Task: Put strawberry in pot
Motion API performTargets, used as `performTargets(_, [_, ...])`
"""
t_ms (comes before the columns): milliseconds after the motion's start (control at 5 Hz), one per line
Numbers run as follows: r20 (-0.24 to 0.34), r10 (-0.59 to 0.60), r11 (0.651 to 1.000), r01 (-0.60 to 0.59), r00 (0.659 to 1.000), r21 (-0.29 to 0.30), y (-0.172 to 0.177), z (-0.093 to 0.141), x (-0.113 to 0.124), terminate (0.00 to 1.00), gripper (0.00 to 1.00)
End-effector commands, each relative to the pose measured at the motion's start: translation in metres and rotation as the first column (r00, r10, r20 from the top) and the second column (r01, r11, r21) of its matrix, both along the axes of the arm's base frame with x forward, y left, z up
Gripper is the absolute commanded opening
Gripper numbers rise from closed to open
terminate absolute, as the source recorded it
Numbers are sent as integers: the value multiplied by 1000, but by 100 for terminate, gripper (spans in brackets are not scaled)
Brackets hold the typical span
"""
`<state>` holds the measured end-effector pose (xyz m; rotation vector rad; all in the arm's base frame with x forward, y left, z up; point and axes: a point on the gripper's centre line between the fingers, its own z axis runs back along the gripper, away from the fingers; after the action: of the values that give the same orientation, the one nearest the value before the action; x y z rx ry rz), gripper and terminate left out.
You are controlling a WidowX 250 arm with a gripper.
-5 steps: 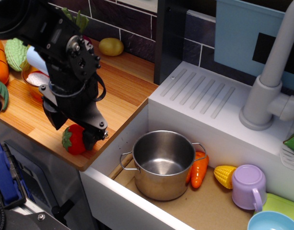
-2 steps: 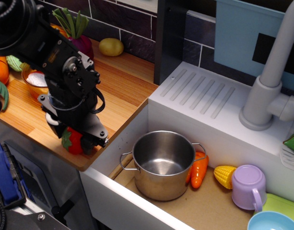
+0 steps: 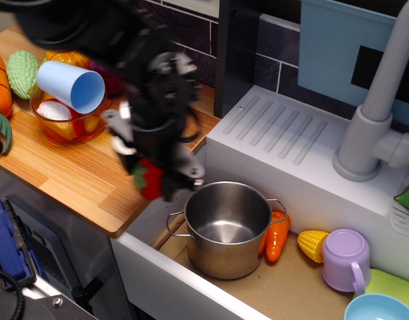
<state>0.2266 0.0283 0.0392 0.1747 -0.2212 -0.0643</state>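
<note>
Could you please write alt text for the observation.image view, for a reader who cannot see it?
A blurred black gripper carries a red strawberry above the wooden counter's edge, just left of an empty steel pot in the sink. An orange carrot lies right of the pot.

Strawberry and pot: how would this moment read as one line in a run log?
gripper: shut on strawberry | strawberry: lifted, beside pot rim | pot: empty, in sink | phase: carrying

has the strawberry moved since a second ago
Yes. The strawberry, held in the gripper, has moved right along the counter edge toward the pot, which stayed put.
</note>
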Motion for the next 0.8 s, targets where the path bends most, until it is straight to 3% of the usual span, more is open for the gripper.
performTargets(0, [4, -95, 993, 95, 995, -71, -13, 12, 32, 0, 0])
performTargets(200, [15, -149, 986, 150, 989, -78, -29, 10, 30, 0, 0])
performTargets(400, [41, -209, 968, 213, 977, -132, -45, 6, 27, 0, 100])
performTargets(600, [41, -209, 968, 213, 977, -132, -45, 6, 27, 0, 100])
